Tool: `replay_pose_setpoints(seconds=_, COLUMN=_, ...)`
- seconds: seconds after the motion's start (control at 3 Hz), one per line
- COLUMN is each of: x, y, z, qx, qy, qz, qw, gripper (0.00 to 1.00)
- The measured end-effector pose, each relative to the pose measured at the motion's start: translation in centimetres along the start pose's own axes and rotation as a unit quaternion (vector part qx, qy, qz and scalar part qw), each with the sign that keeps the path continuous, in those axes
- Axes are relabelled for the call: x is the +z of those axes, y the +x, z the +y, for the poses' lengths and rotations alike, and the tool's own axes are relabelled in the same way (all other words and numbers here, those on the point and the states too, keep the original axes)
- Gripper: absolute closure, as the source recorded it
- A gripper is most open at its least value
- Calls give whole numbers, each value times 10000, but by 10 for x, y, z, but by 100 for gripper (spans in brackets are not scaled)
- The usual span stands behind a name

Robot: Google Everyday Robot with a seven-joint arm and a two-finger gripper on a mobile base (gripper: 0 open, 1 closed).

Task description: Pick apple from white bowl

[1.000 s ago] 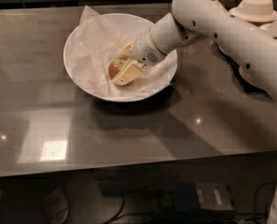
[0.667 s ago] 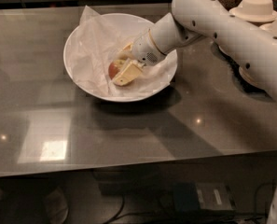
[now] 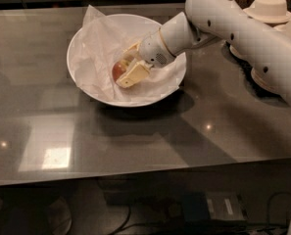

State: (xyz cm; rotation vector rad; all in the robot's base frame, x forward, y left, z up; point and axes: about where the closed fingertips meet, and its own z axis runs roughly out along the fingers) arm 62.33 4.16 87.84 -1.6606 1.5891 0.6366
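The white bowl (image 3: 81,77), wide and lined with crumpled white paper, stands on the dark table at the upper left of centre. The small red and yellow-green apple (image 3: 118,70) lies inside it, near the bowl's middle. My gripper (image 3: 124,68) reaches into the bowl from the right. Its beige fingers (image 3: 134,74) sit on either side of the apple and close against it. The apple still rests low on the paper. The fingers hide the apple's right side.
My white arm (image 3: 233,23) crosses above the table from the upper right. Stacks of small beige paper bowls (image 3: 270,9) stand at the far right back. The table's front edge (image 3: 135,173) runs across the lower part of the view.
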Motion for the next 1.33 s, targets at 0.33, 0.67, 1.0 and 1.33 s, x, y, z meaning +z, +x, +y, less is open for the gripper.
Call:
replay_pose_setpoints(seconds=0.33, x=-32, y=-37, z=5, qx=-129, qy=158, qz=-788, qw=9967, gripper=100)
replay_pose_setpoints(seconds=0.67, x=-69, y=-66, z=14, qx=-279, qy=346, qz=-1310, qw=9904, gripper=100)
replay_pose_setpoints(seconds=1.0, x=-100, y=-74, z=23, qx=-369, qy=581, qz=-1185, qw=9906, gripper=100)
replay_pose_setpoints(seconds=1.33, x=-101, y=-75, z=23, qx=-379, qy=589, qz=-1181, qw=9905, gripper=100)
